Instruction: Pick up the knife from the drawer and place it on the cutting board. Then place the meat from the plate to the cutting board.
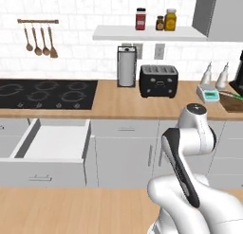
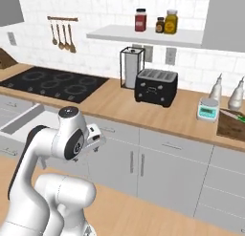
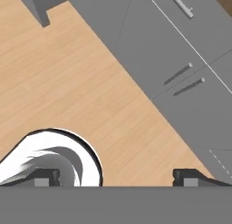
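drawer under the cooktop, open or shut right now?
Open. The drawer is pulled well out from the cabinet front below the cooktop, and its pale inside looks bare in the left base view.

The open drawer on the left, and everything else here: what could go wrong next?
The drawer stands pulled out, so the base or arm might bump it while moving. The knife seems to lie near the back edge of the cutting board, beside the scale; putting more on the board could nudge it off. The fingers are open, pointing floorward.
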Controlling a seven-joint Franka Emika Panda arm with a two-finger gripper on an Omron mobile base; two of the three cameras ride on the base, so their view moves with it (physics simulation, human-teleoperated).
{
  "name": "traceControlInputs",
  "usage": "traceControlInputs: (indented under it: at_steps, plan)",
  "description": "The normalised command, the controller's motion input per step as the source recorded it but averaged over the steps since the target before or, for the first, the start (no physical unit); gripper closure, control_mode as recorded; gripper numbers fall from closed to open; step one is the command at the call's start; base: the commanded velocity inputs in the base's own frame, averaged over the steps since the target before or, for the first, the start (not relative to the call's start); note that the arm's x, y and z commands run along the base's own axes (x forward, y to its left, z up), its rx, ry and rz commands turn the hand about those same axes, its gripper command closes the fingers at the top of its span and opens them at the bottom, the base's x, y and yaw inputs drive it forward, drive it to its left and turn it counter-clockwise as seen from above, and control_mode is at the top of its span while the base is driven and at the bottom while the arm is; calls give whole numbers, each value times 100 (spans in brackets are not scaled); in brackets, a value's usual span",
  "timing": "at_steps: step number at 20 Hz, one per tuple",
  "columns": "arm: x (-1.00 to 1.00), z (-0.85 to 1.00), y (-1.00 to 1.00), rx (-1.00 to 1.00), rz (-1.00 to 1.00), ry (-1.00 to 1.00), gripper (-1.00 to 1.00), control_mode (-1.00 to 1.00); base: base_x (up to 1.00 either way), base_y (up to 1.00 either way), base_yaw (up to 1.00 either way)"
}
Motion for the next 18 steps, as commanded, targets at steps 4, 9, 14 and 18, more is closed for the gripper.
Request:
traceControlInputs:
  at_steps: [4,9,14,18]
  plan:
    - [0,0,0,0,0,0,-100,100,0,100,32]
    - [0,0,0,0,0,0,-100,100,-5,100,51]
    - [0,0,0,0,0,0,-100,100,-16,100,60]
    - [0,0,0,0,0,0,-100,100,-18,100,62]
